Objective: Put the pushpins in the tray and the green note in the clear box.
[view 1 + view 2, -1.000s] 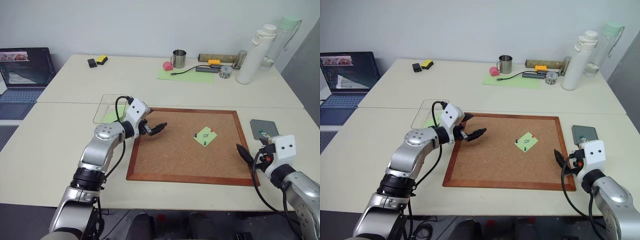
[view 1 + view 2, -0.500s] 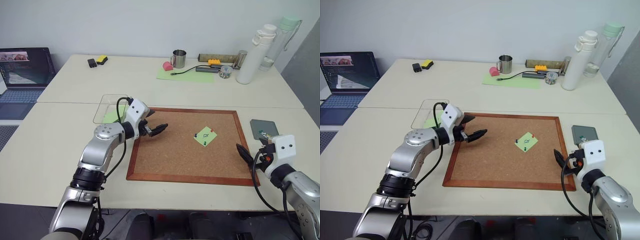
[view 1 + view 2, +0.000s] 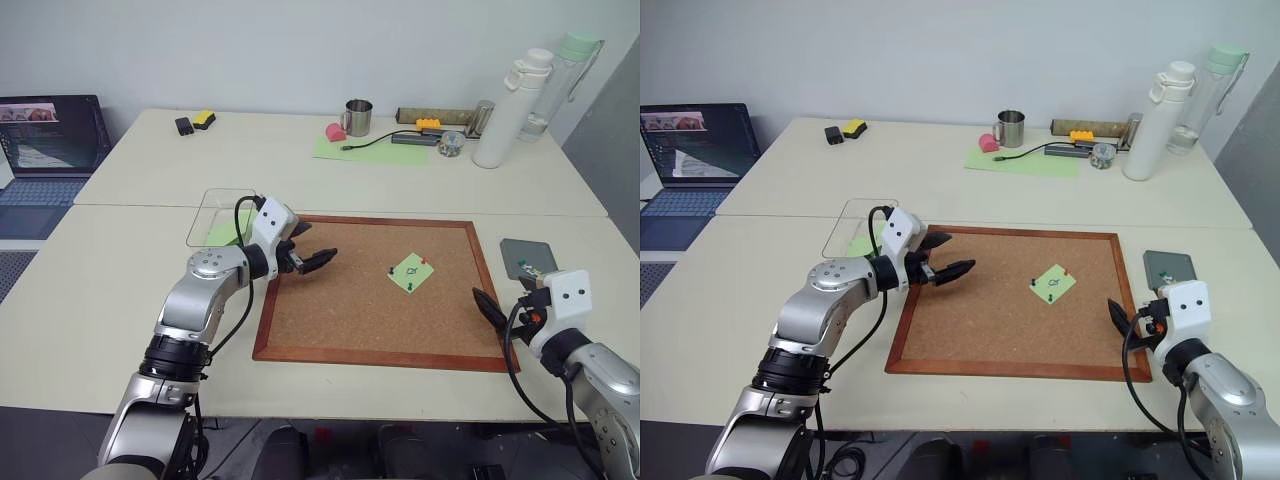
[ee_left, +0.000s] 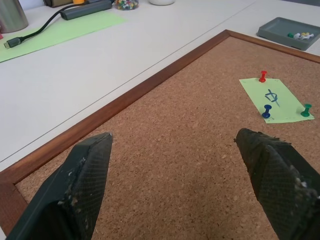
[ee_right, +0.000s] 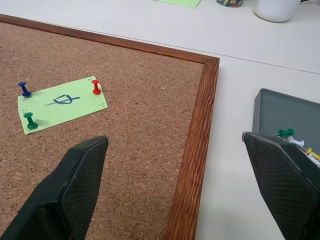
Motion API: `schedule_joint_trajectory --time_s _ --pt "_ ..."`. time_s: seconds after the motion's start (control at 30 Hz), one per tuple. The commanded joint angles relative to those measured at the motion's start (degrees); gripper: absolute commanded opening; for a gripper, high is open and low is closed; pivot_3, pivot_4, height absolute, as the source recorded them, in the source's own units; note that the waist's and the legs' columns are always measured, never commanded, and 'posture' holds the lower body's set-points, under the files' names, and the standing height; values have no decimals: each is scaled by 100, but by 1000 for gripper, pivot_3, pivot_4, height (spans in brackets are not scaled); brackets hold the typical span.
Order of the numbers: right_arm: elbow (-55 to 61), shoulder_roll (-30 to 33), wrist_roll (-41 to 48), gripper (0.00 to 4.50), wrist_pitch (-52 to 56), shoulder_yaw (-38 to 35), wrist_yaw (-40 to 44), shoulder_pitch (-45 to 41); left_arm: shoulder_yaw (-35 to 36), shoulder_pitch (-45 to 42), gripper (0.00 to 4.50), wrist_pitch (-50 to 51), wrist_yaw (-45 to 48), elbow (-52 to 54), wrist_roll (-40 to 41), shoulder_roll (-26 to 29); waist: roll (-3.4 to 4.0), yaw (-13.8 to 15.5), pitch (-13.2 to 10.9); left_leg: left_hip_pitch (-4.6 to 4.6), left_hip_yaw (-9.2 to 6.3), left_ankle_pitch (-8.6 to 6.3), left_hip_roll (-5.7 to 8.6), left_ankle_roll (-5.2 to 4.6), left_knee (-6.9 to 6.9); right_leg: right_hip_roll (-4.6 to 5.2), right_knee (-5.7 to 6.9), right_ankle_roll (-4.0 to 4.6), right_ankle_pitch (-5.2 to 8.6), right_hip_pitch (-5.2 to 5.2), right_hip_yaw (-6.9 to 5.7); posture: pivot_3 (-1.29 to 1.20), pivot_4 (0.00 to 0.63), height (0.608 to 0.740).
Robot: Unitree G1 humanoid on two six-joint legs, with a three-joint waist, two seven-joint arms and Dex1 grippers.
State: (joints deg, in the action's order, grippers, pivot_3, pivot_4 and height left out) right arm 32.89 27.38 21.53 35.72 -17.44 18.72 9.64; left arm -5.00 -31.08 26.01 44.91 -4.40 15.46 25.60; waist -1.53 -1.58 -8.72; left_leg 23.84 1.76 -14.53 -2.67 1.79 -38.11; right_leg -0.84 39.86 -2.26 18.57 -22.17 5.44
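The green note (image 5: pixel 62 104) lay pinned to the cork board (image 3: pixel 340 310) by 3 pushpins (image 5: pixel 96 86), red, blue and green. The left gripper (image 3: pixel 312 258) hovered spread over the board's left part; the right gripper (image 3: pixel 487 305), also spread, hung at its right edge, beside the tray (image 5: pixel 280 112). Pin removal seemed unstarted; next needs a fine pinch on 1 pin.

Bare cork board (image 3: pixel 340 300) is seen btwn left gripper (image 3: pixel 312 255) and green note (image 3: pixel 410 272); nothing stands in that lane. Note is pinned by three pushpins (image 4: pixel 262 76). Right of the board, table is bare up to tray (image 3: pixel 527 256).
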Motion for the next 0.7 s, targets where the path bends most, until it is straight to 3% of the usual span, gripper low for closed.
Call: schedule_joint_trajectory --time_s 0.03,0.1,0.23,0.7 --pt "238 48 44 4500 -53 -126 12 -72 175 -37 4188 37 84 315 149 88 0 0 0 0 0 0 0 0 0 0 0 0 0 0 0 0 150 740" --pt "250 76 62 4500 -59 -119 58 -83 246 7 4188 122 210 431 338 87 0 0 0 0 0 0 0 0 0 0 0 0 0 0 -1 0 150 740" --pt "237 259 62 4500 -159 47 369 -120 315 142 3563 567 609 806 862 168 0 -4 0 0 0 0 -2 0 0 0 0 0 0 0 0 0 150 740" --pt "-211 445 1 4500 -216 462 837 -803 73 353 907 477 811 1122 833 356 0 2 0 -2 -1 0 -1 0 -1 -3 1 0 0 0 -1 0 150 740"
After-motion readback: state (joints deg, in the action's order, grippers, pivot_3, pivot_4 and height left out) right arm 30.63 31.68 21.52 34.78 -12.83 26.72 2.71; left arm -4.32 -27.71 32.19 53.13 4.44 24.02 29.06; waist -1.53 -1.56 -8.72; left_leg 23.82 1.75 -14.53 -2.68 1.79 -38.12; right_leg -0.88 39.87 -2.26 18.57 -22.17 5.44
